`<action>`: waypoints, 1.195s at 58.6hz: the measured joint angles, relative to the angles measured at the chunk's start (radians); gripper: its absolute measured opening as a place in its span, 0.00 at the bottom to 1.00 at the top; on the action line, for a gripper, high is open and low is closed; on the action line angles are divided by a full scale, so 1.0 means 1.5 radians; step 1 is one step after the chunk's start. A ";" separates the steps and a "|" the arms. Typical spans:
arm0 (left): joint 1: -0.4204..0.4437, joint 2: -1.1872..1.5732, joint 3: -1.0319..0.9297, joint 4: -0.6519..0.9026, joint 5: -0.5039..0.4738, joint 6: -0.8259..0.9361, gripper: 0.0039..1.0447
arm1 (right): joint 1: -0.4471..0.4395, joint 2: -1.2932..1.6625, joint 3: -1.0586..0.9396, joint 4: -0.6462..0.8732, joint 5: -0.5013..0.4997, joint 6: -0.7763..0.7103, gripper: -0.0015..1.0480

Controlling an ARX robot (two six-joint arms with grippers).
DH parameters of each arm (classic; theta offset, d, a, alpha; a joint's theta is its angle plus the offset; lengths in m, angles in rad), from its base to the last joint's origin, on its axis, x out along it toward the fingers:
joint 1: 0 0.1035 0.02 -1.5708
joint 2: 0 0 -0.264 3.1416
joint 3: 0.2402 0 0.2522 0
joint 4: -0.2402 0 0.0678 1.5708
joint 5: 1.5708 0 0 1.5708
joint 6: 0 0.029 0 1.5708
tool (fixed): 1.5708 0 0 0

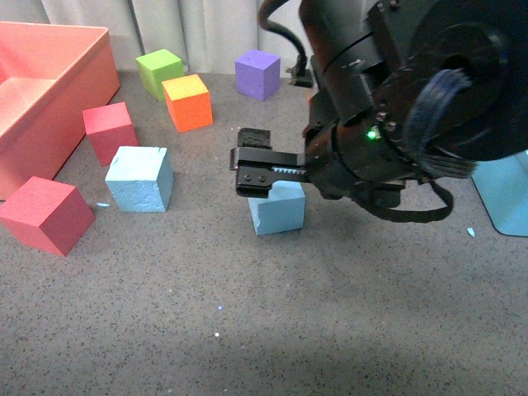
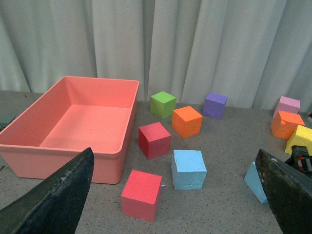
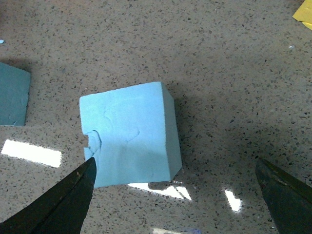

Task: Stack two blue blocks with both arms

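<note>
The grey speckled desk (image 1: 247,330) bore everything. The black right arm (image 1: 396,99) filled the far right of the front view. Its pincer (image 1: 250,165) hung just above the right-hand blue block (image 1: 280,213), near the desk's middle. In the right wrist view its fingers (image 3: 63,204) were spread wide to either side of that block, clear of it. A coral bin (image 1: 82,91) sat at the far left. The left-hand blue block (image 1: 140,179) stood well apart, to the left, just nearer than a red cube (image 1: 110,132). The left pincer (image 2: 174,151), seen only from its own wrist, gaped wide and held nothing.
</note>
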 joint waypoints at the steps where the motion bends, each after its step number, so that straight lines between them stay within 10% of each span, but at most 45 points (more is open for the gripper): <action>1: 0.000 0.000 0.000 0.000 0.000 0.000 0.94 | -0.001 0.000 -0.001 0.000 0.000 -0.001 0.91; 12: 0.000 0.000 0.000 0.000 0.000 0.000 0.94 | -0.011 0.036 -0.192 0.486 0.242 -0.168 0.69; 24: 0.000 0.000 0.000 0.000 -0.001 0.000 0.94 | -0.090 -0.106 -0.393 0.842 0.210 -0.259 0.30; 34: 0.000 0.000 0.000 0.000 0.000 0.000 0.94 | -0.108 -0.137 -0.430 0.857 0.208 -0.260 0.01; 70: 0.000 -0.001 0.000 0.000 0.000 0.000 0.94 | -0.270 -0.677 -0.686 0.579 0.028 -0.277 0.01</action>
